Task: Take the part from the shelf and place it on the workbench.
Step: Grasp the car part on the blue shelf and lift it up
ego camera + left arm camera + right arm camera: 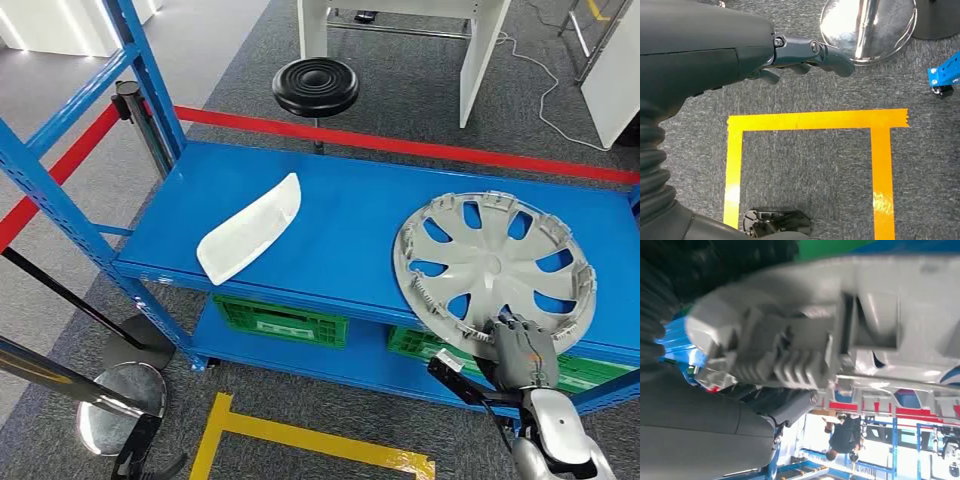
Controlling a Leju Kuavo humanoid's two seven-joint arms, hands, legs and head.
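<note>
The head view looks forward and down from high up onto the blue shelf (340,215) and carpet. The left wrist view faces straight down at the floor's yellow tape (810,120) (also at the head view's lower edge). The right wrist view, turned over, sits very close to the wheel cover (866,305), shared with the head view.

Blurred wheel cover (851,315) — fingers hidden behind

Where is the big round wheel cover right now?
In the head view, the grey wheel cover lies on the right side of the blue shelf, overhanging its front edge, where the right hand meets its near rim; the white curved part lies to its left.
</note>
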